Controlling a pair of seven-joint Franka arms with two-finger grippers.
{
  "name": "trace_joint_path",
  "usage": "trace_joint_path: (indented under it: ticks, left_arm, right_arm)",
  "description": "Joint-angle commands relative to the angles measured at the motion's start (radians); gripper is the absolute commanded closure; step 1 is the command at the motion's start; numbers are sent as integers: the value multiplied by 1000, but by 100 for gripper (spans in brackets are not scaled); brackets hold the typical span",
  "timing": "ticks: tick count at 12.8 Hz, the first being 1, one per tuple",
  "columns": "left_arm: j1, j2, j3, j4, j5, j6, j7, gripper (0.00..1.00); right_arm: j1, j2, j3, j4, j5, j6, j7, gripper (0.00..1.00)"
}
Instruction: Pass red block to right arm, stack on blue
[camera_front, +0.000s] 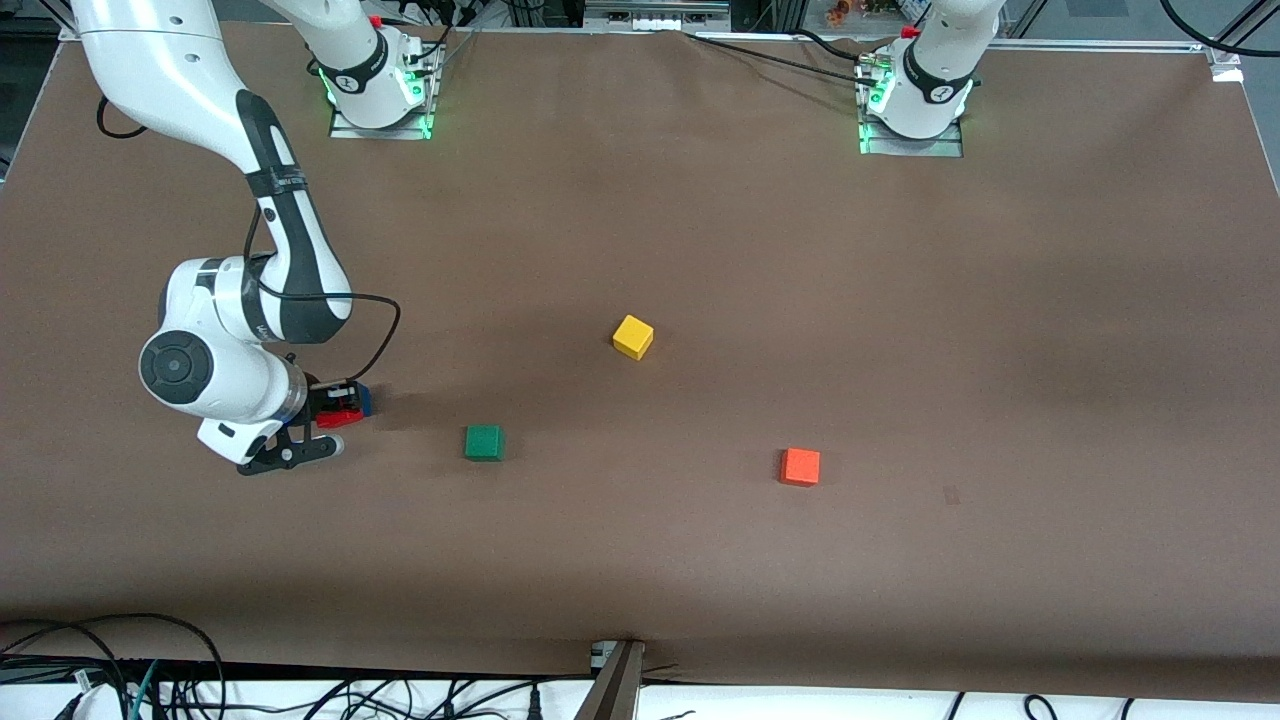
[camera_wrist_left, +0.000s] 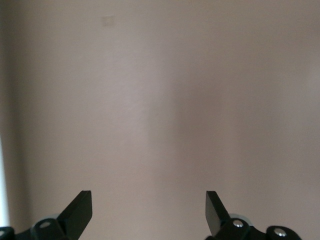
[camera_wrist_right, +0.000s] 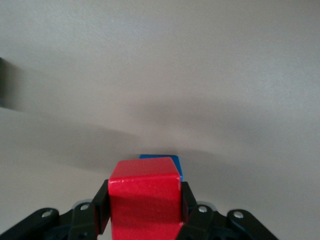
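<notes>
My right gripper (camera_front: 338, 412) is low over the table at the right arm's end, shut on the red block (camera_front: 340, 417). In the right wrist view the red block (camera_wrist_right: 145, 197) fills the space between the black fingers (camera_wrist_right: 100, 210) of that gripper (camera_wrist_right: 145, 207). The blue block (camera_front: 366, 400) sits right by it, and only its edge (camera_wrist_right: 178, 169) peeks out past the red one. I cannot tell whether the two touch. My left gripper (camera_wrist_left: 149, 206) is open over bare brown table, with nothing between its fingers (camera_wrist_left: 82, 206). It is out of the front view.
A green cube (camera_front: 484, 442) lies near the right gripper, toward the table's middle. A yellow cube (camera_front: 633, 336) sits at mid-table. An orange cube (camera_front: 800, 466) lies toward the left arm's end. Cables (camera_front: 120, 670) run along the table's edge nearest the front camera.
</notes>
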Motion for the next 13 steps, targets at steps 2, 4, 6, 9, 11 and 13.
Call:
trace_joint_path:
  ticks: [2, 4, 6, 9, 11, 13]
  left_arm:
    - [-65, -71, 13, 62, 74, -7, 6, 0]
    - [-84, -102, 7, 91, 74, -7, 4, 0]
    - [-123, -172, 16, 90, 76, -7, -2, 0]
    - [-186, -337, 19, 9, 82, -7, -34, 0]
    - [-229, -440, 34, -59, 86, -14, -210, 0]
    - [-255, -522, 47, -143, 85, -17, -401, 0]
  right_arm:
    - [7, -73, -4, -117, -54, 94, 9, 100]
    - [7, -90, -4, -171, -58, 155, 9, 100]
    - [6, -92, -4, -179, -57, 157, 10, 100]
    - [6, -98, -4, -193, -54, 151, 50, 100]
    - [6, -99, -4, -196, -54, 151, 64, 100]
    - [6, -99, -4, -202, -54, 152, 69, 100]
